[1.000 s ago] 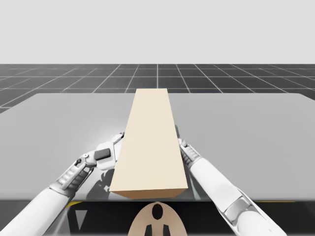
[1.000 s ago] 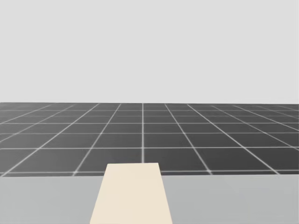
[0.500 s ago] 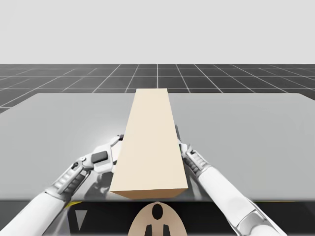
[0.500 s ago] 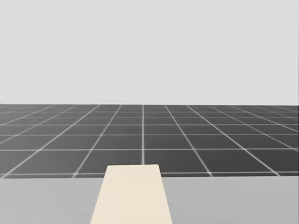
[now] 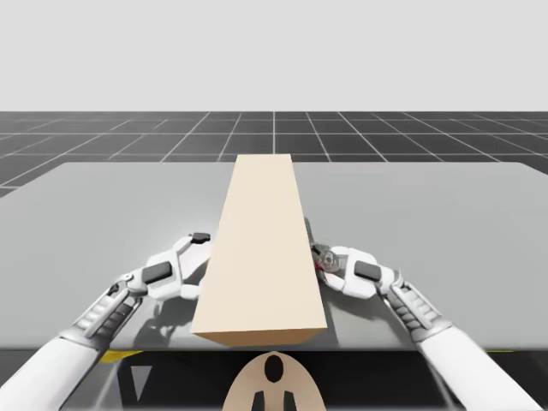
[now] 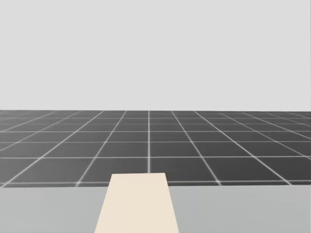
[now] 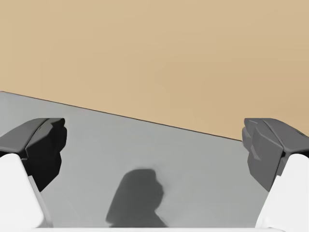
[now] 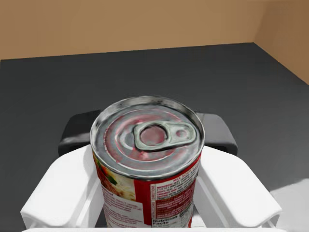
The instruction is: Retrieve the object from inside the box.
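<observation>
Red-labelled metal can (image 8: 147, 164) sits pinched in right gripper (image 8: 147, 137), left gripper (image 7: 154, 145) spread beside tan box (image 7: 154, 58).

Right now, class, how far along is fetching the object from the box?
Done: the right gripper is shut on the red can. In hand: the can is at the tan box's right side, box walls close behind. To do: carry it clear. The left gripper is open beside the box.
</observation>
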Controlling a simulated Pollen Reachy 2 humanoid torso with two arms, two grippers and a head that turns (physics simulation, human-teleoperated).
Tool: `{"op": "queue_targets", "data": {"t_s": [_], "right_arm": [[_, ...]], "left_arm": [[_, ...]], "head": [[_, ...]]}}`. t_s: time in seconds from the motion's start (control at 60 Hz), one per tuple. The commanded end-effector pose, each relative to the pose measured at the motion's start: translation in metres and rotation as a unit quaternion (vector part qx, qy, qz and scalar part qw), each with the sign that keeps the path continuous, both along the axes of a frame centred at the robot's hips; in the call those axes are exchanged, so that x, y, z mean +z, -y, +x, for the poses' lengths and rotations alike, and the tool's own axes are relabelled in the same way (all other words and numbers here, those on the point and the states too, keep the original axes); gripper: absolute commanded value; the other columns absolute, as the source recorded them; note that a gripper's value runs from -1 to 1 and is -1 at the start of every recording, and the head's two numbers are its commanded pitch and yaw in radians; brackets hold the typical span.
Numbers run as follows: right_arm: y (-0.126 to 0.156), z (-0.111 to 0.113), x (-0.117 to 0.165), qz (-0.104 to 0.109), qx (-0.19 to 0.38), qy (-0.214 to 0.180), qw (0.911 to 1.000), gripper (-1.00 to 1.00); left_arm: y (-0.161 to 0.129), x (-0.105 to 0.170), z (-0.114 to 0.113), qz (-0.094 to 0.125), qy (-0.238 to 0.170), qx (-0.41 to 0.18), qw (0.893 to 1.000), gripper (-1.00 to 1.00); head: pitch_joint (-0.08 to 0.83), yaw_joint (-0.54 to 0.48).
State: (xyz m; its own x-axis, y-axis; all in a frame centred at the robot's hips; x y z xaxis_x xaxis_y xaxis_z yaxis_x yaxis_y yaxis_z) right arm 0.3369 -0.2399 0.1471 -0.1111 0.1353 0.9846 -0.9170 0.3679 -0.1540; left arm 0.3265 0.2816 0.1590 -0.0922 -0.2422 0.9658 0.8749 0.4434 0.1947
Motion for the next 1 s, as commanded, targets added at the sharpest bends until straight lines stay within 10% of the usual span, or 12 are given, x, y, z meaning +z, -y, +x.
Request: {"op": "queue_targets", "data": {"t_s": [0.017,0.417,0.833,1.0], "right_arm": [[0.046,-0.003,0.031,0.018,-0.054,0.041,0.9975,1.00],[0.114,-0.006,0.050,0.025,-0.128,0.059,0.9898,1.00],[0.166,0.024,0.129,0.056,-0.222,0.107,0.9675,1.00],[0.157,0.040,0.163,0.028,-0.258,0.128,0.9573,1.00]], "left_arm": [[-0.013,0.001,0.002,-0.007,0.002,0.018,1.000,-1.00],[-0.032,0.005,0.003,-0.020,0.006,0.044,0.999,-1.00],[-0.033,0.005,0.003,-0.018,0.007,0.049,0.999,-1.00],[-0.032,0.004,0.004,-0.016,0.007,0.047,0.999,-1.00]], "head": [[0.000,-0.03],[-0.003,-0.03],[-0.008,-0.04],[-0.008,-0.04]]}}
